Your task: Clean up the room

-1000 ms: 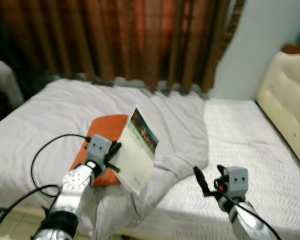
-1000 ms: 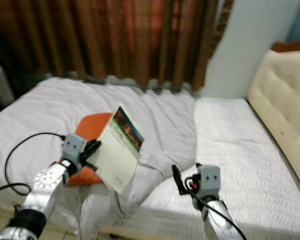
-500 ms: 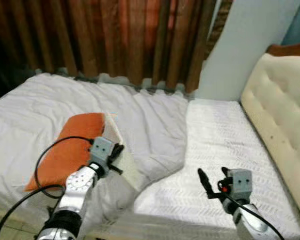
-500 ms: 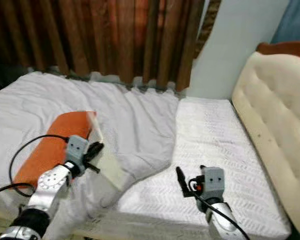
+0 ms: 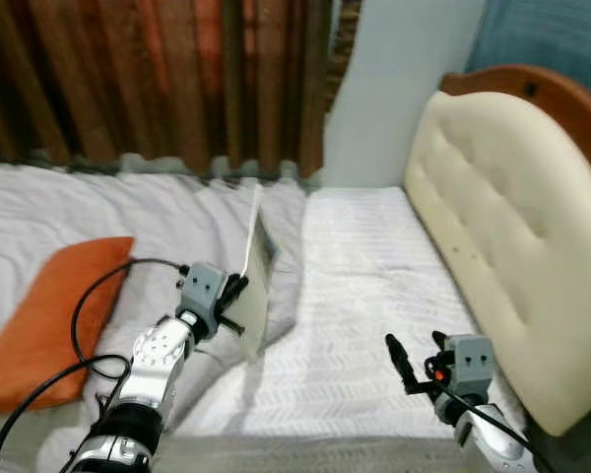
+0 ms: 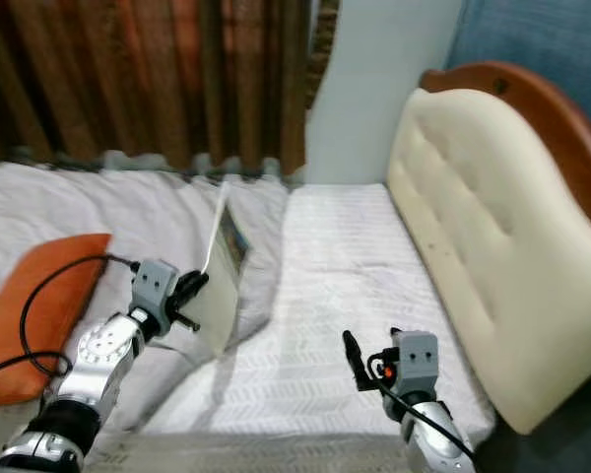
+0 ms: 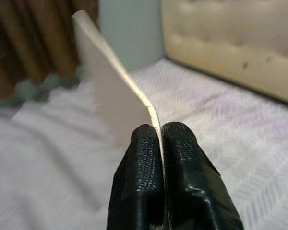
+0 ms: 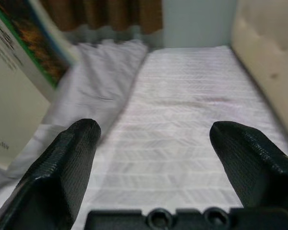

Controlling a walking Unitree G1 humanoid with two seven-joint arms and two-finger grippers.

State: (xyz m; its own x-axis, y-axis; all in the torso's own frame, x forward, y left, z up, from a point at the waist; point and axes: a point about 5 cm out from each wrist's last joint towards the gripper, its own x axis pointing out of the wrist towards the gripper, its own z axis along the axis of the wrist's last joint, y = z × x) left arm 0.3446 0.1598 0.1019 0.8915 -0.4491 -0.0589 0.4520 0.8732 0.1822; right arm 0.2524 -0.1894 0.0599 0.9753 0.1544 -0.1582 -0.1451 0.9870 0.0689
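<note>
The left arm reaches forward over the bed (image 5: 364, 296), its left gripper (image 7: 159, 143) clamped on the lower edge of a thin book (image 5: 254, 271), held upright and edge-on above the rumpled grey blanket (image 5: 167, 212); the right arm is raised low over the white mattress, the right gripper (image 8: 156, 153) with its fingers spread wide and holding nothing. The book's cover is mostly turned away, its print too small to read; an orange pillow (image 5: 44, 315) is cut off at the frame edge, beside the padded headboard (image 5: 502, 227) side's opposite end.
</note>
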